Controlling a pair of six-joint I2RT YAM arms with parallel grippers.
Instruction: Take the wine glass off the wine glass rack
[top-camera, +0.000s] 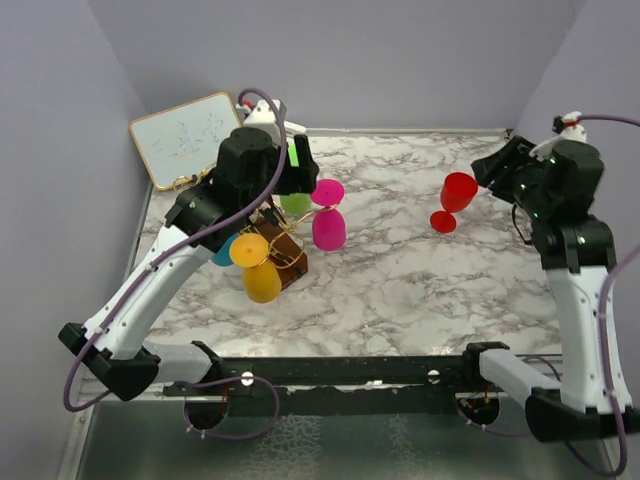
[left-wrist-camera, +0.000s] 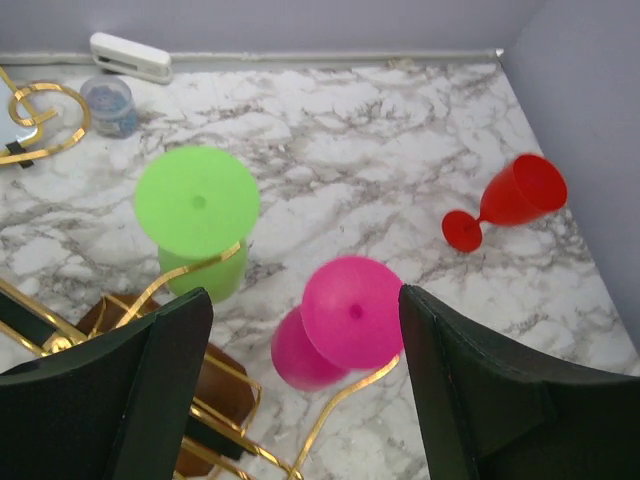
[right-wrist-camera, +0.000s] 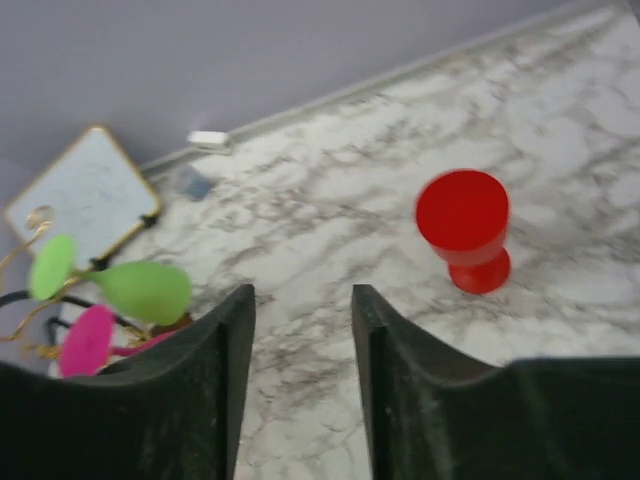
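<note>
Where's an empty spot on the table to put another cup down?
The marble table is barest in the middle, between the magenta plastic wine glass and the red plastic wine glass. The near strip before the black rail is free too. It is crowded around the copper-gold wire rack at left, hung with coloured glasses.

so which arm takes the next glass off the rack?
Left. The left hand is open right over the wine glass rack, the pink glass between its fingers in the wrist view. The right hand, also open, is across the table by the red glass, already off the rack.
</note>
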